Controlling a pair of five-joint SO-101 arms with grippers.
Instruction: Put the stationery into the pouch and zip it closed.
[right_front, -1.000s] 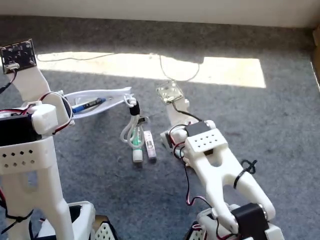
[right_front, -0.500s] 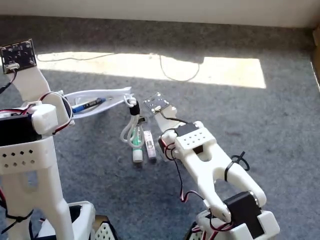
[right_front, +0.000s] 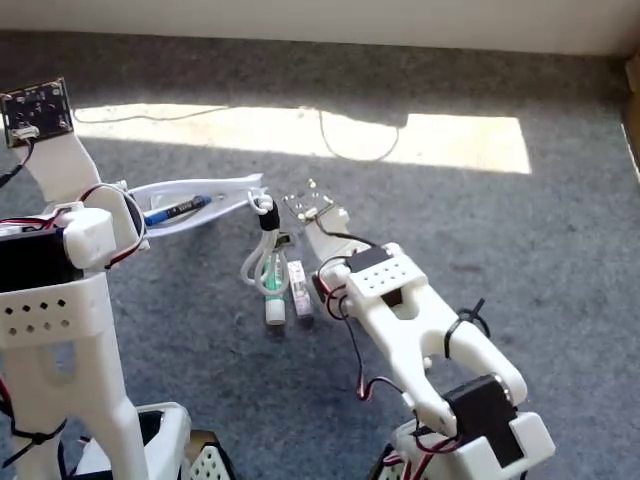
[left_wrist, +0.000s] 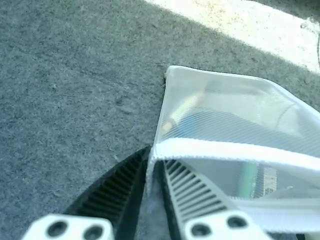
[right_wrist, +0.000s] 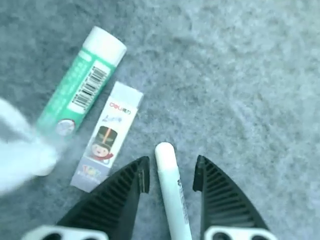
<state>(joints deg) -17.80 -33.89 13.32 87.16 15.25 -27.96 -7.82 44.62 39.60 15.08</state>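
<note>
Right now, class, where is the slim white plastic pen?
In the right wrist view, the slim white plastic pen lies on the grey carpet between the jaws of the open right claw, beside the white rectangular eraser.

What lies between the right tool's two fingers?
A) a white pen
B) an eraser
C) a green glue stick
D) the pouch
A: the right wrist view shows a white pen lying between the open jaws of the right tool.

Rough, matt grey carpet-like cloth on surface (right_front: 560, 250); translucent ribbed mesh pouch (left_wrist: 225, 125); smooth glossy plastic glue stick (right_wrist: 80, 85), pen (right_wrist: 170, 185); eraser (right_wrist: 105, 137), printed paper sleeve.
</note>
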